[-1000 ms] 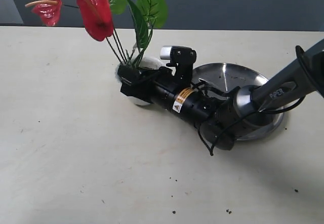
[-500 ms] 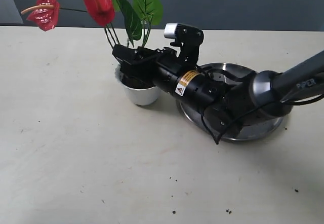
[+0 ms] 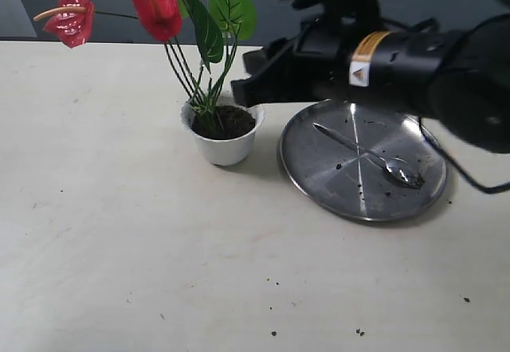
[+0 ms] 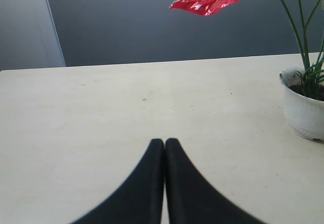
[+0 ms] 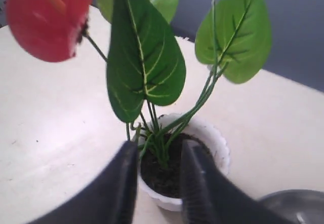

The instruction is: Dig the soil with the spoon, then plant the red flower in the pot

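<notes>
Robot test bench in a lab-like room, bare cream tabletop (image 3: 119, 232) with scattered soil crumbs, plain dark grey wall (image 4: 126, 21) behind, no furnishings.

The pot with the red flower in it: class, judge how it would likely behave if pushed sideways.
The pot is small and tapers toward its base, while the red flower stands tall and leans left, so it probably tips easily. The thin stems likely sway. Soil near the rim might spill.
</notes>
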